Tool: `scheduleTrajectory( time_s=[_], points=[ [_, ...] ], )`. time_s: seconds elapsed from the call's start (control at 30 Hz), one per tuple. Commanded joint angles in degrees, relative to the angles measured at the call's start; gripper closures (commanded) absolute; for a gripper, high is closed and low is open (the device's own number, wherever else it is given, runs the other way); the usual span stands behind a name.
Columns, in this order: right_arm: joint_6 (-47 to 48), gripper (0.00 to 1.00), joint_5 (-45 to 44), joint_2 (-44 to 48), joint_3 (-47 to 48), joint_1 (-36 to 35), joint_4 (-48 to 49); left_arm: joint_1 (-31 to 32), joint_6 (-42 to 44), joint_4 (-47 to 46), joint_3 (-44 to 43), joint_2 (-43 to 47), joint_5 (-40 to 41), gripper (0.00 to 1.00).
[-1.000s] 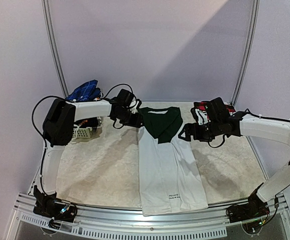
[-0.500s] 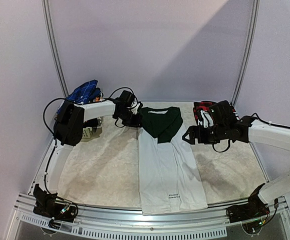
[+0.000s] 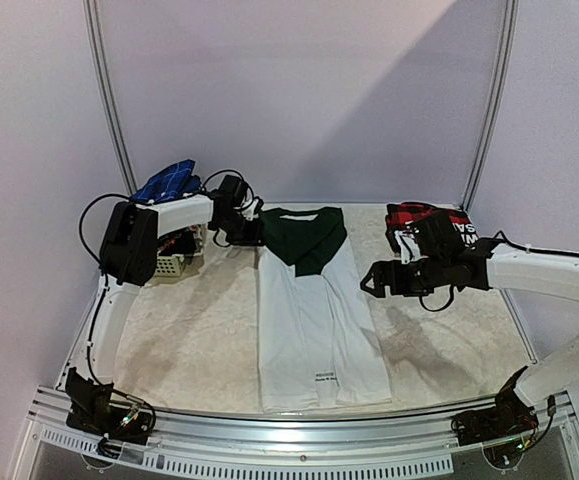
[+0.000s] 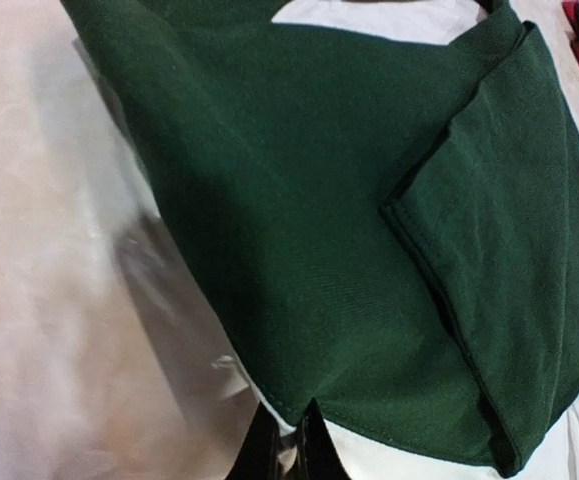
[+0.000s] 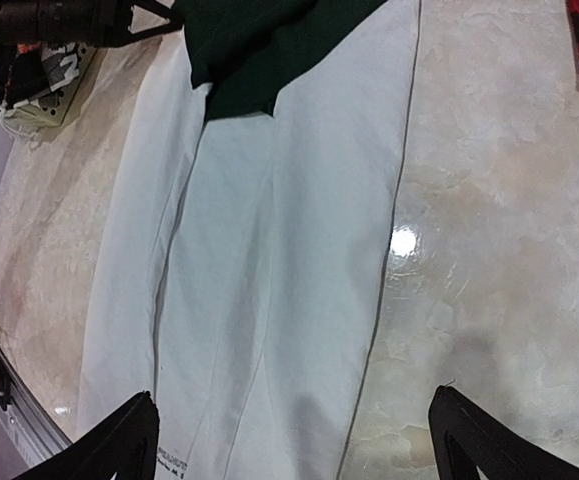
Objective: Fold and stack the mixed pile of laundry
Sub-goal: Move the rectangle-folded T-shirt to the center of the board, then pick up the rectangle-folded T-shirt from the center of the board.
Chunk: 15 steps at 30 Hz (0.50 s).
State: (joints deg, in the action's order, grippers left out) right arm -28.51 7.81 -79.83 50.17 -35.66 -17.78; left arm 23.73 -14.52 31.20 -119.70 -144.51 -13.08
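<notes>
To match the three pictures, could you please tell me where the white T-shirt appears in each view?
Top external: the white T-shirt lies flat in the centre, green end farthest.
Left wrist: the white T-shirt fills most of the picture, mainly its green part.
Right wrist: the white T-shirt runs down the centre-left, green at top.
Shared landmark: the red-and-black plaid shirt, upper right in every view.

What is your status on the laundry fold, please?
Left fingers shut on white T-shirt's green edge; right fingers open above its right edge. T-shirt flat, folded narrow, mid-table. Plaid shirt far right, apart from it.
</notes>
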Motion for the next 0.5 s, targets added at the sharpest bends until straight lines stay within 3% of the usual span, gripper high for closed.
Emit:
scheduleTrajectory(
  time_s=[0.0,0.1,0.23,0.47],
  points=[
    [-0.92,0.05,0.11,-2.8,0.01,-2.72,1.87,-1.87,1.44,1.6,-3.25,-2.31,0.29,0.99],
    [-1.18,0.04,-0.97,-4.04,0.74,-4.79,1.62,-2.24,1.73,2.3,-3.69,-2.25,0.33,0.93],
    [-1.15,0.04,-3.23,-5.18,1.53,-7.47,0.03,-2.28,1.71,0.68,-0.18,0.78,0.36,0.77],
    [-1.58,0.03,-5.78,-5.47,1.13,-10.94,-1.95,-2.18,1.07,-1.04,4.9,7.03,1.79,0.36]
  ],
)
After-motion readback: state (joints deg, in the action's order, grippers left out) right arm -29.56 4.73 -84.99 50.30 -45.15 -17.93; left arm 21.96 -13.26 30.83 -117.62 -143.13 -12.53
